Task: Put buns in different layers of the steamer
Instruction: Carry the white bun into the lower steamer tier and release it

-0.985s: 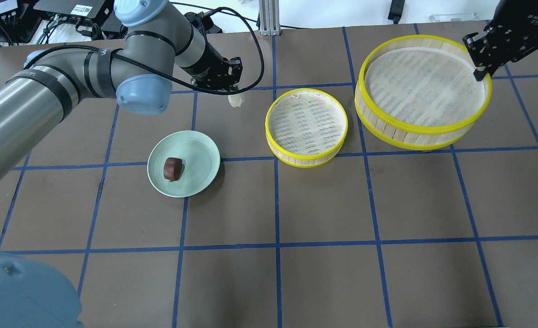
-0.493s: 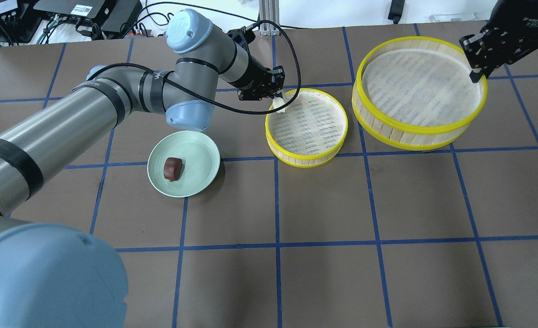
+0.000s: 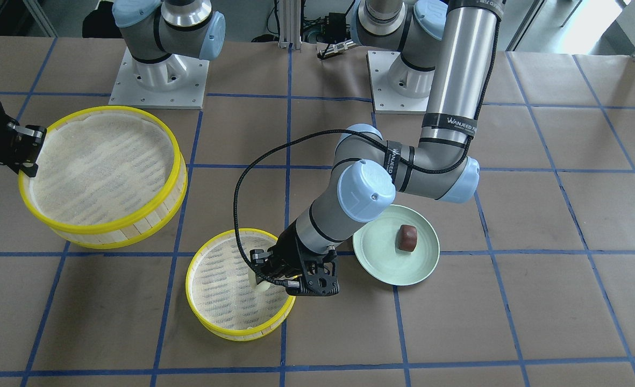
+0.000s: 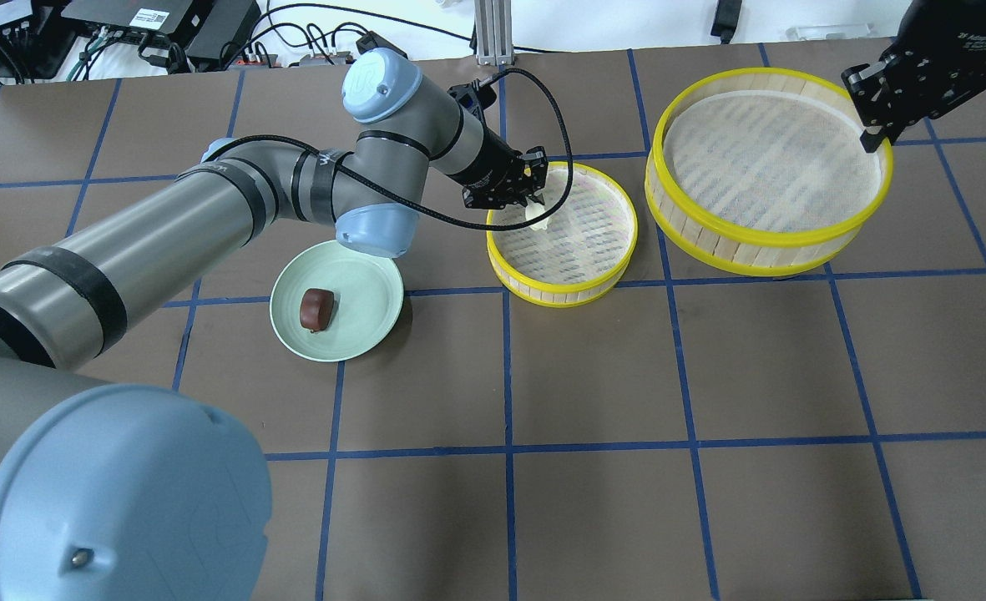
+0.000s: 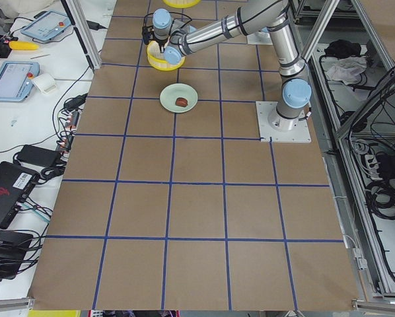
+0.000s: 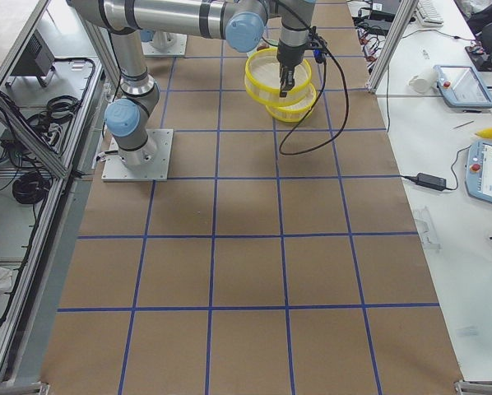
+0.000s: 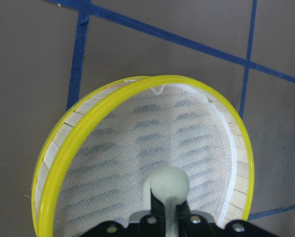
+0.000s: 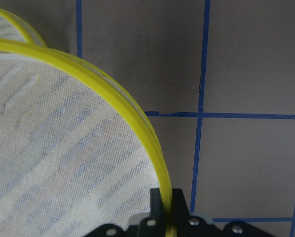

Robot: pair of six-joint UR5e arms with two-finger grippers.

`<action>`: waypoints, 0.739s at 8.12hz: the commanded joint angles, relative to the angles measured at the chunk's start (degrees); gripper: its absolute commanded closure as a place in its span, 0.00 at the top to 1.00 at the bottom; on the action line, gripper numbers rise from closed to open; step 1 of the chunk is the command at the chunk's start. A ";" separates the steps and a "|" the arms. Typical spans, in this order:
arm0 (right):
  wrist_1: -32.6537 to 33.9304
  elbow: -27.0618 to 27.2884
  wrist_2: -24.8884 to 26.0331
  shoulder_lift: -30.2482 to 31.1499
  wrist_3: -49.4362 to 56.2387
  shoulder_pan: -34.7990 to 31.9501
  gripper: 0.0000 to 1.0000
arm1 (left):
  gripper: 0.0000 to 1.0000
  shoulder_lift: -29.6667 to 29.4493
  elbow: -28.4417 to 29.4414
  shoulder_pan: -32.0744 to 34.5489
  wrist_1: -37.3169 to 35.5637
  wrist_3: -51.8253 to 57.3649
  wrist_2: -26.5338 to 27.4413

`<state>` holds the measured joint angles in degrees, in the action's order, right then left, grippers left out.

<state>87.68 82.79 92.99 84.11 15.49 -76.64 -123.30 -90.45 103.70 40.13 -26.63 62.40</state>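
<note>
My left gripper [image 4: 538, 209] is shut on the pale cream bun [image 4: 540, 217] and holds it low over the back left part of the small steamer tray [image 4: 561, 290]. The wrist view shows the bun [image 7: 168, 183] just above the tray's mesh [image 7: 113, 168]. From the front the bun [image 3: 259, 283] sits inside the tray [image 3: 226, 329]. The dark reddish-brown bun [image 4: 317, 308] lies on the pale green plate [image 4: 369, 280]. My right gripper [image 4: 875, 138] is shut on the yellow rim of the large steamer tray [image 4: 760, 240], holding it raised; its rim [image 8: 137, 123] runs between the jaws.
The green plate [image 3: 382, 260] lies close beside the small tray, under my left forearm. A black cable loops from the left wrist over the tray's back edge. Blue tape lines cross the brown table. Cables and boxes lie beyond the table's far edge.
My left gripper has carried the cream bun to the right, from over the bare table to inside the small tray's rim, and lower. The right gripper and large tray barely moved.
</note>
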 commanded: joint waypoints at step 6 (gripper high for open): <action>-0.14 0.09 0.00 0.00 0.07 0.00 0.00 | 0.95 0.25 0.53 1.50 -0.05 -4.92 -0.35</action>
<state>87.55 82.88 92.99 84.14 15.64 -76.64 -123.10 -90.07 104.67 40.08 -31.36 62.11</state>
